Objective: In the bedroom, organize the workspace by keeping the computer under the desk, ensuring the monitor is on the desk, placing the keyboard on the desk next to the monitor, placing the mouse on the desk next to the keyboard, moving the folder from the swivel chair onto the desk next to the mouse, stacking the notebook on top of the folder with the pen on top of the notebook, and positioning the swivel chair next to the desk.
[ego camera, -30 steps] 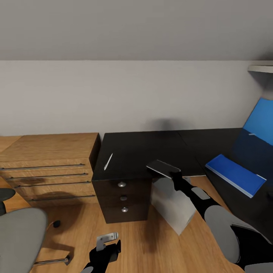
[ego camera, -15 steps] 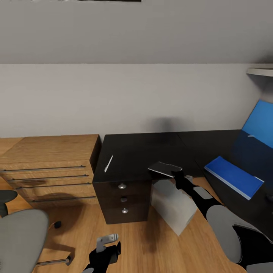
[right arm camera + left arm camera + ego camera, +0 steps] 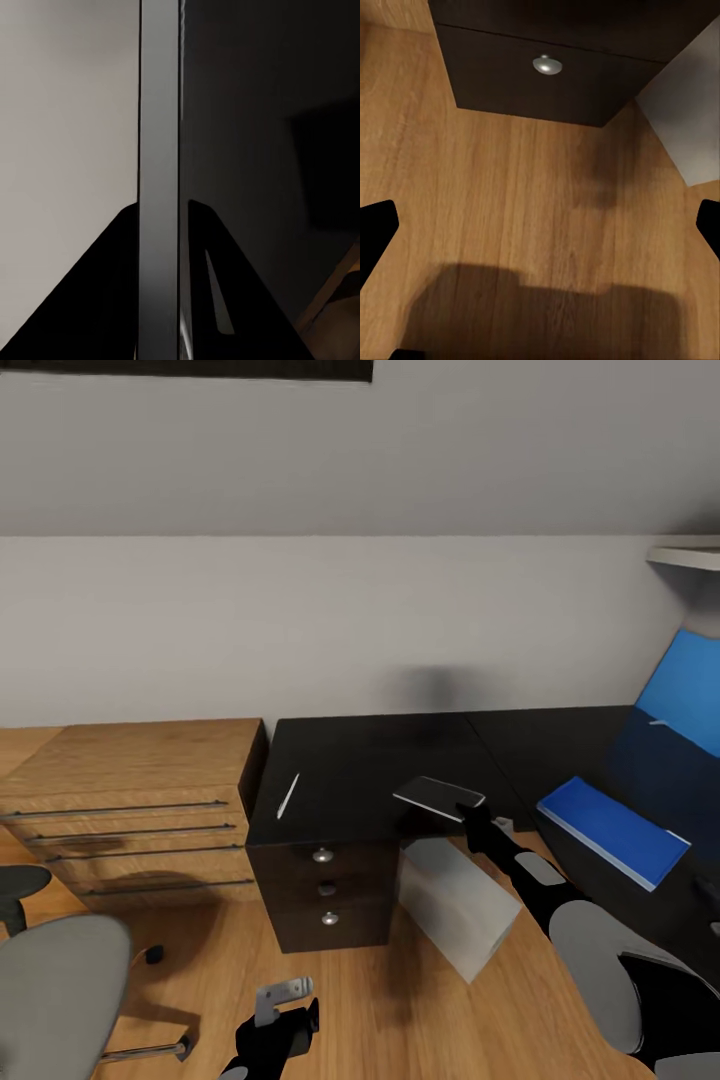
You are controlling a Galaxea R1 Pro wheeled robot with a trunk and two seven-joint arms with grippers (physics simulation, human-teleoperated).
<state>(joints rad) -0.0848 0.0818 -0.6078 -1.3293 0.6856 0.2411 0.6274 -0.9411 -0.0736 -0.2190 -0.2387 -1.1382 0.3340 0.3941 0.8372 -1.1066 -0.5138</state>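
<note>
Right gripper (image 3: pixel 470 812) fingers clamp notebook (image 3: pixel 438 797) edge, held over desk (image 3: pixel 350 760); left gripper (image 3: pixel 285 1000) fingers spread, empty.

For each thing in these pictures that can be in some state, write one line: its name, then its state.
Notebook: held at one edge by the right gripper, above the desk's front edge.
Right gripper: shut on the notebook.
Left gripper: open, empty, over the floor.
Folder: flat on the desk, closed.
Pen: lying on the desk.
Computer: on the floor under the desk.
Desk drawers: shut.
Wooden chest: drawers shut.
</note>
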